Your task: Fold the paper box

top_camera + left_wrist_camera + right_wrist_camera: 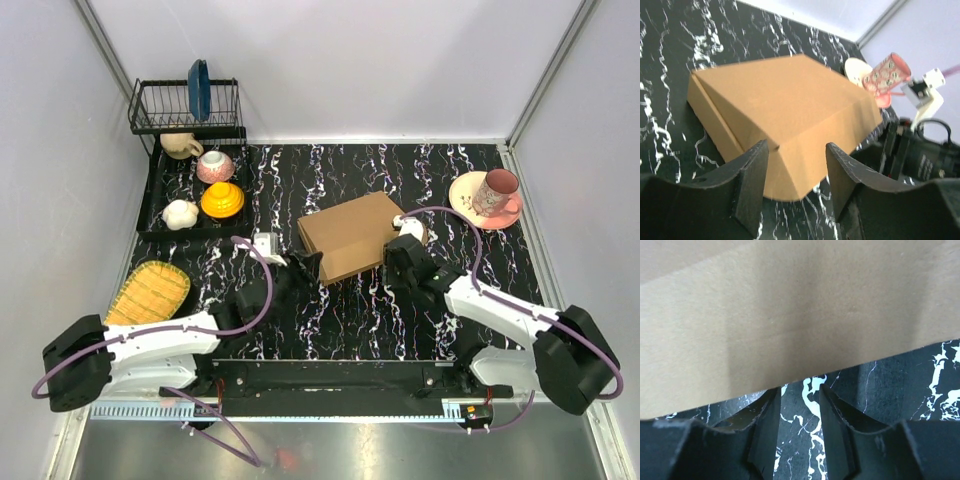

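Observation:
The paper box [348, 236] is a flat brown cardboard box lying folded on the black marble table [340, 320], its lid slightly raised at the near-left corner. My left gripper [306, 268] is at that corner. In the left wrist view the gripper [796, 172] is open and the box [790, 105] corner shows between the fingers [752, 185] without being pinched. My right gripper [396, 262] is at the box's near-right edge. In the right wrist view the gripper [800, 397] is open with only table between its fingers, and the box [790, 315] wall overhangs the tips.
A black dish rack [185, 105] with a blue plate stands at the back left. In front of it a tray [150, 205] holds cups and bowls. A woven yellow plate [148, 292] lies at the left. A pink saucer with a patterned mug [494, 194] is at the back right.

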Available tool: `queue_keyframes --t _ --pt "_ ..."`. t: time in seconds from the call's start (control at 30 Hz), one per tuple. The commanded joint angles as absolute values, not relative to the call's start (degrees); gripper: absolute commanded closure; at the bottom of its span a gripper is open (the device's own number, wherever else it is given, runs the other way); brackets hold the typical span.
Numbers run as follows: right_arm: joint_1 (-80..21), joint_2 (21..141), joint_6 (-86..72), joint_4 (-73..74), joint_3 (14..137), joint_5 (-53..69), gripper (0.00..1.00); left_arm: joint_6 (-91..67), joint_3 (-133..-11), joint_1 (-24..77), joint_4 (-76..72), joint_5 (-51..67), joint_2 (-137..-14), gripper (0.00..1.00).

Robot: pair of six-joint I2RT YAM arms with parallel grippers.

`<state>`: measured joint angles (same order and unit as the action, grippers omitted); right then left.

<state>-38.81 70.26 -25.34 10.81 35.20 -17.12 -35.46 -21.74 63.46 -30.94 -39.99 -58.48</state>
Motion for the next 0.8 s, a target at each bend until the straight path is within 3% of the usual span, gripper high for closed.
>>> queue_keyframes --t 0.0,0.2,0.33,0.53,0.77 --pt "-38.41 64.43 -25.32 10.72 37.35 -15.74 0.58 -32.52 -27.15 59.51 -34.54 -40.71 -59.58 0.46" --pt "-38.50 51.53 -23.64 11.87 38.58 -5.81 0.53 -34.98 -34.16 50.46 -31.92 -28.50 -67.05 0.44" --pt "-38.41 42.46 -22.33 13.53 42.44 -6.85 0.46 -32.08 -40.95 49.75 -29.01 -23.13 -73.90 0.42" --pt "-38.32 54.55 -18.20 16.62 52.46 -15.46 0.43 -31.55 -47.11 49.75 -23.56 -18.64 -84.63 0.42" --pt "-35.17 69.42 -17.75 12.75 56.25 -14.51 0.43 -36.73 -42.20 49.75 -25.13 -15.04 -91.13 0.47"
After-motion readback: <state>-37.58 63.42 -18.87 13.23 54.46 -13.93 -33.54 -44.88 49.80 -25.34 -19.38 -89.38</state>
